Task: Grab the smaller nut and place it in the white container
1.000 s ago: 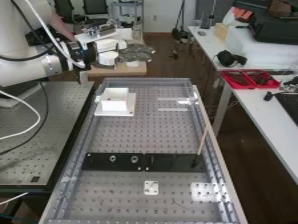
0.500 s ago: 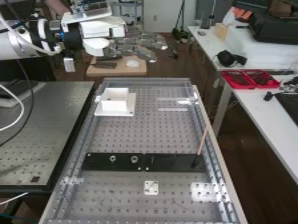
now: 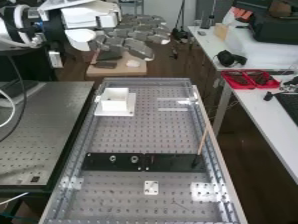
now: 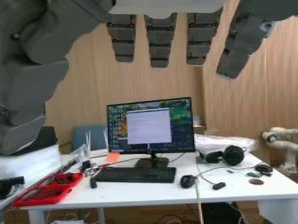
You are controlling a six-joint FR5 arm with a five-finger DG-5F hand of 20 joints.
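One second on, holds hand [image 3: 138, 47] higher, relaxed and empty; probably must descend to bar [image 3: 124, 165] before filling white container [image 3: 114, 101].

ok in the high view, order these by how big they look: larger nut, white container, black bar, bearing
1. black bar
2. white container
3. larger nut and bearing, too alike there to rank

No label, number or sign can be read.
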